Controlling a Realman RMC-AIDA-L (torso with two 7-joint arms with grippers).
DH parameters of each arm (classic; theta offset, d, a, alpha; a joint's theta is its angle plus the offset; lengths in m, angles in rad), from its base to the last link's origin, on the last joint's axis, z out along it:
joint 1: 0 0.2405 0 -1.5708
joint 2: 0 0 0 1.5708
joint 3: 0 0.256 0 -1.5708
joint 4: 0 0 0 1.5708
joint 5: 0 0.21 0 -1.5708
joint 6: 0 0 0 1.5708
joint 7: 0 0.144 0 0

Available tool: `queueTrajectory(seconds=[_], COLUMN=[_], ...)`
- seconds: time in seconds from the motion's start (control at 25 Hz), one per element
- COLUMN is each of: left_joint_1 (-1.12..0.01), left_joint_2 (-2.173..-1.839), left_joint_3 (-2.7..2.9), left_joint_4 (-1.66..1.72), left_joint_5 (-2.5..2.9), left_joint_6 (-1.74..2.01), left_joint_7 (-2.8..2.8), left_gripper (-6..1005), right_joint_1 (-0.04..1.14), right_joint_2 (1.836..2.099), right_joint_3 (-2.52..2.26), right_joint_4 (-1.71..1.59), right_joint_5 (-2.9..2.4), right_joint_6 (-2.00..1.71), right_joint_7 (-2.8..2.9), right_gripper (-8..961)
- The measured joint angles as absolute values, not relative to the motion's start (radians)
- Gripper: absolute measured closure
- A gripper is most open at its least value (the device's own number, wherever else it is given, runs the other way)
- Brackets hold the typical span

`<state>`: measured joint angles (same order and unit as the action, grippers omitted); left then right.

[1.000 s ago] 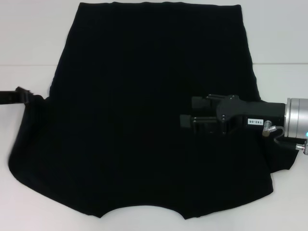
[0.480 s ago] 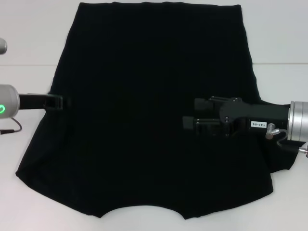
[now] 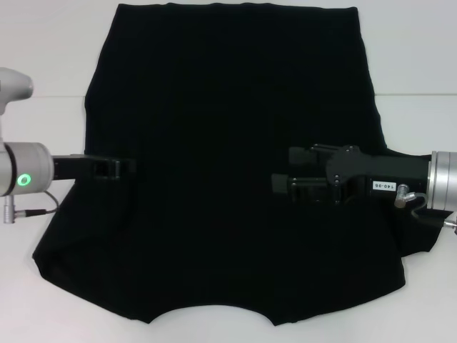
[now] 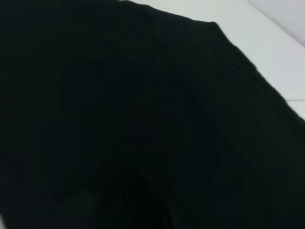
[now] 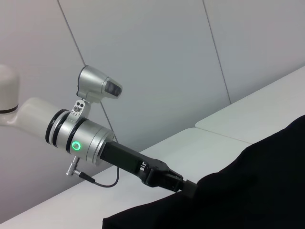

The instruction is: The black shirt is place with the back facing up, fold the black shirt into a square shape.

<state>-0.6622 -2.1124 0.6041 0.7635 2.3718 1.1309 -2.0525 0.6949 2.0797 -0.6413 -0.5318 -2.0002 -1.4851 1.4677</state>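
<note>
The black shirt (image 3: 228,107) lies flat on the white table (image 3: 43,50), plain side up, and is far larger than the grippers. My left gripper (image 3: 123,168) reaches in over the shirt's left side. It is shut on the shirt's left edge and holds that fabric lifted and drawn inward. In the right wrist view the left gripper (image 5: 187,187) disappears into the raised black fabric (image 5: 257,181). My right gripper (image 3: 280,169) hovers over the shirt's right middle with its fingers apart and nothing seen between them. The left wrist view shows mostly black cloth (image 4: 119,119), with white table at the top right.
White table shows on both sides of the shirt and beyond its far hem. A seam in the table (image 3: 418,95) runs across behind the arms. A grey panelled wall (image 5: 157,62) stands behind the left arm.
My left gripper has moved right, from the shirt's left edge to well over the shirt, pulling the left side inward. My right gripper has shifted only slightly.
</note>
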Motion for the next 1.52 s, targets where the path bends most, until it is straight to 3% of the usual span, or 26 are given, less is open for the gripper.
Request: queueTrajectory(seconds=[0.28, 0.4, 0.52, 0.6, 0.72, 0.88, 0.92, 1.0, 1.24, 1.52], left_joint_1=[-0.672, -0.672, -0.667, -0.661, -0.656, -0.647, -0.643, -0.626, -0.620, -0.625], left_joint_2=[-2.109, -2.091, -2.071, -2.070, -2.086, -2.131, -2.140, -2.158, -2.165, -2.165], left_joint_3=[0.601, 0.595, 0.588, 0.580, 0.582, 0.609, 0.619, 0.659, 0.732, 0.770], left_joint_4=[0.769, 0.770, 0.749, 0.722, 0.656, 0.607, 0.604, 0.608, 0.605, 0.607], left_joint_5=[2.323, 2.289, 2.176, 2.103, 2.046, 2.054, 2.058, 2.063, 2.065, 2.066], left_joint_6=[1.206, 1.294, 1.472, 1.573, 1.645, 1.627, 1.618, 1.589, 1.554, 1.548], left_joint_7=[-2.059, -2.045, -1.940, -1.810, -1.592, -1.354, -1.317, -1.243, -1.206, -1.202], left_gripper=[887, 759, 651, 607, 540, 452, 430, 294, 51, 50], right_joint_1=[0.695, 0.695, 0.689, 0.683, 0.667, 0.633, 0.623, 0.612, 0.609, 0.647], right_joint_2=[2.068, 2.050, 2.003, 1.956, 1.888, 1.843, 1.837, 1.830, 1.830, 1.844], right_joint_3=[-0.619, -0.598, -0.593, -0.601, -0.605, -0.602, -0.600, -0.598, -0.601, -0.607], right_joint_4=[-0.537, -0.544, -0.554, -0.555, -0.558, -0.607, -0.623, -0.647, -0.647, -0.578], right_joint_5=[-1.991, -1.990, -1.994, -2.010, -2.072, -2.184, -2.218, -2.287, -2.411, -2.483], right_joint_6=[-1.468, -1.443, -1.392, -1.364, -1.372, -1.409, -1.417, -1.429, -1.441, -1.404], right_joint_7=[1.483, 1.550, 1.701, 1.843, 2.048, 2.244, 2.284, 2.355, 2.429, 2.441], right_gripper=[69, 69, 70, 71, 80, 91, 94, 100, 117, 137])
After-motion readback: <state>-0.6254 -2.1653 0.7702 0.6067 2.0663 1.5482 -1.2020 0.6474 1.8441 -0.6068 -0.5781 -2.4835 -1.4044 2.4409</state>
